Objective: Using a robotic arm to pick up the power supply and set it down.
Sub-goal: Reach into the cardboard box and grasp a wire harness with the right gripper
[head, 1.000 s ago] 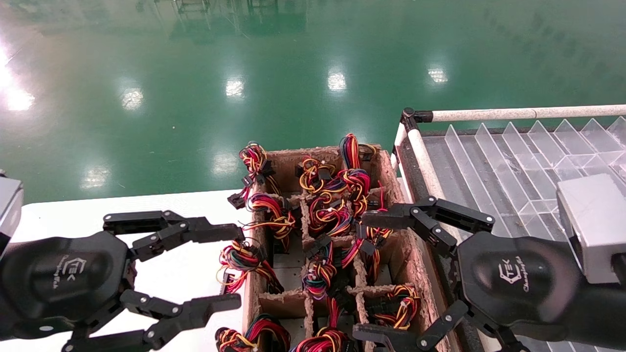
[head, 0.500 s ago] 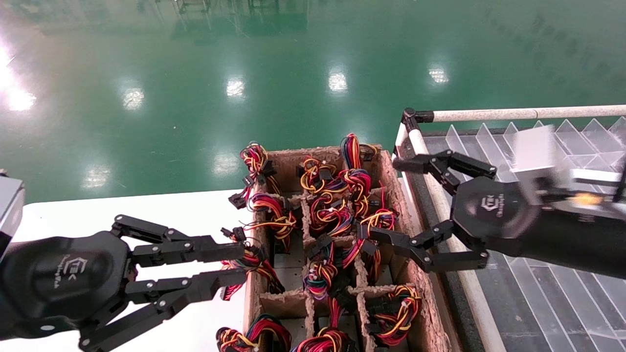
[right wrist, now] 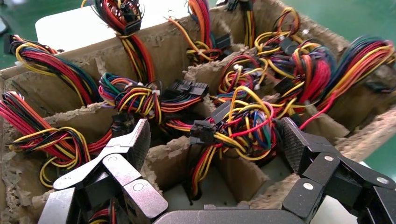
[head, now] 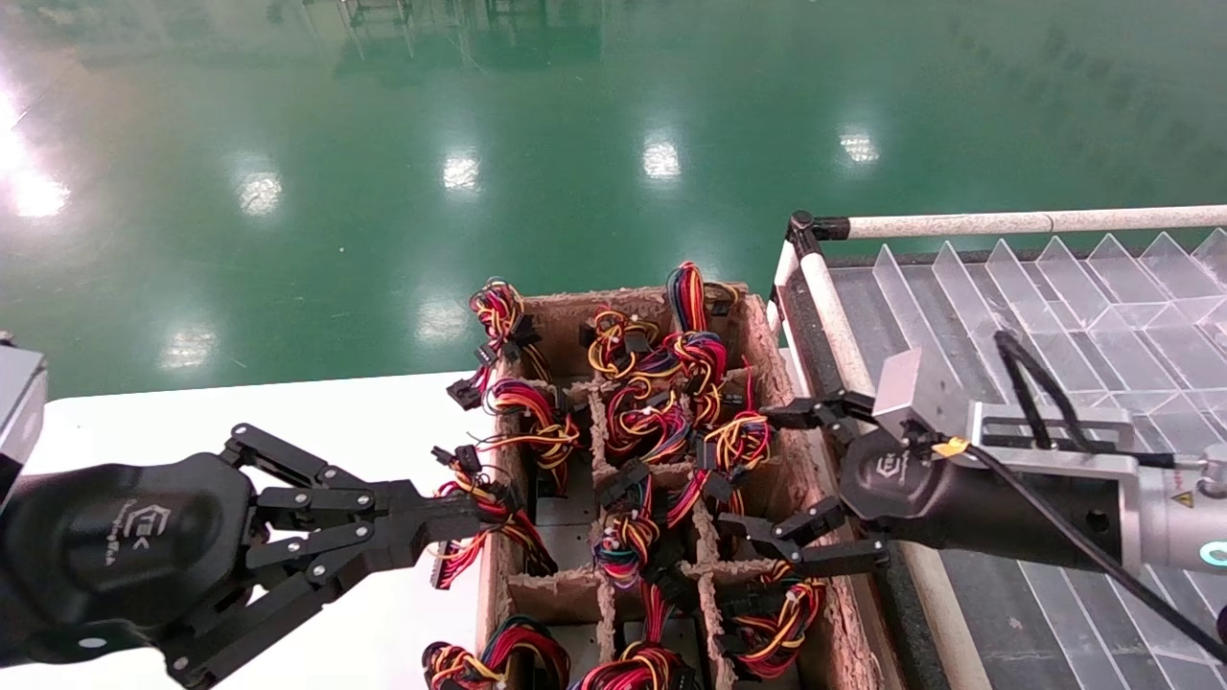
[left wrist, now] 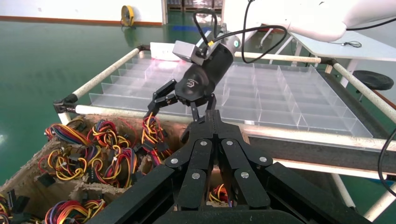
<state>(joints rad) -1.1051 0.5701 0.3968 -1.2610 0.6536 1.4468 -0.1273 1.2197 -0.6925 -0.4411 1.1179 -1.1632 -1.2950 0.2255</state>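
Several power supplies stand in the cells of a brown pulp-card carton (head: 575, 303), each topped by a red-yellow-orange-black wire bundle. My right gripper (head: 762, 470) hangs open over the carton's right column. Its fingers straddle one wire bundle (right wrist: 243, 123) without touching it. That power supply's grey face (right wrist: 210, 192) shows deep in the cell below. My left gripper (head: 474, 517) is shut at the carton's left wall, its tips against a bundle (head: 498, 513) that hangs over that wall. The left wrist view shows nothing between its fingers (left wrist: 205, 123).
A rack with white tube rails (head: 1007, 223) stands to the right of the carton, holding a clear plastic divider tray (head: 1054, 297). The carton sits on a white table (head: 335, 412). Beyond it is green floor.
My left gripper closed from wide open at the carton's left wall. My right gripper came down over the carton's right column, still open.
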